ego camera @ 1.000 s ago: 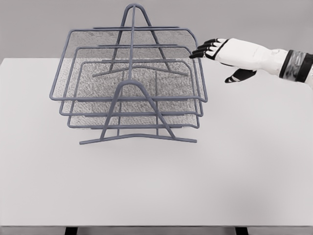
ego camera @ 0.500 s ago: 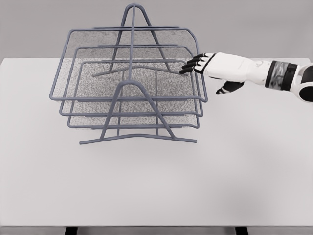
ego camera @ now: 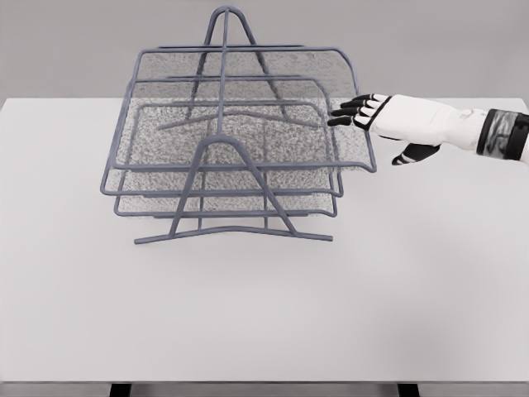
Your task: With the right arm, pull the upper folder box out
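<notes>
The right hand (ego camera: 364,113), fingers hooked on the upper folder box (ego camera: 240,107) at its 3 o'clock rim, is mid-pull; next, I judge, a steady pull toward 3 o'clock.

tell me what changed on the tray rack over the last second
The upper tray has slid toward the picture's right: its right edge now overhangs the two trays below. The right robot hand reached in to that edge from the right, then drew back rightward with it; its fingertips sit at the rim, though a firm grasp can't be confirmed. The wire rack, the lower trays and the table stayed put.
</notes>
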